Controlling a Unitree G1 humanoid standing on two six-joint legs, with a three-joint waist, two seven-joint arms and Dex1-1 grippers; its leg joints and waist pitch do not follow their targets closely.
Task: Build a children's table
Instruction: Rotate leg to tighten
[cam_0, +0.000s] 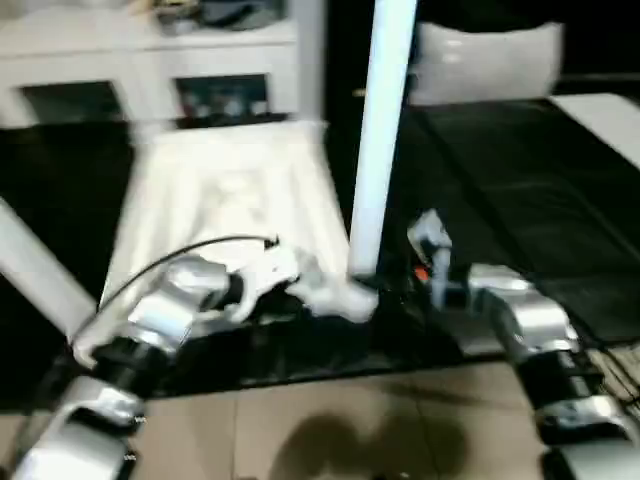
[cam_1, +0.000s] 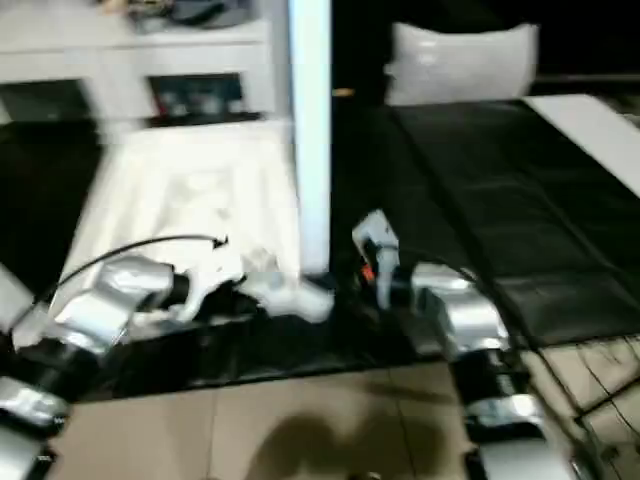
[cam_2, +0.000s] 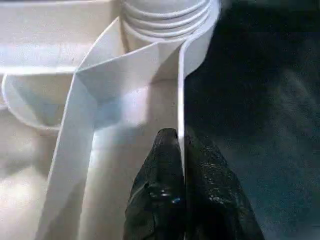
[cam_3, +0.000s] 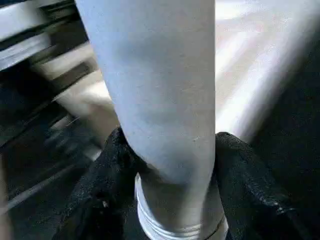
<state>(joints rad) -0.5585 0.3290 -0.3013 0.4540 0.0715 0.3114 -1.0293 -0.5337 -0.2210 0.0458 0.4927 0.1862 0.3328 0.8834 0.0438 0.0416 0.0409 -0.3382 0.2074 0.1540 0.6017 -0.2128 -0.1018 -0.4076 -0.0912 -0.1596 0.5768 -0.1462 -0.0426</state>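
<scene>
While the white tabletop (cam_0: 215, 200) lies upside down on the dark floor mat (cam_0: 520, 180) ahead of me, its ribbed underside facing up, one leg (cam_0: 380, 130) stands upright in the near corner socket (cam_2: 167, 20) on my right; my left gripper (cam_2: 182, 170) is pinched tight on the thin side wall of the top just below that socket, one finger inside the wall and one outside; my right gripper (cam_3: 167, 170) is clasped about the lower end of the leg, a black finger on either side; a white cabinet (cam_0: 150, 60) stands beyond the top.
</scene>
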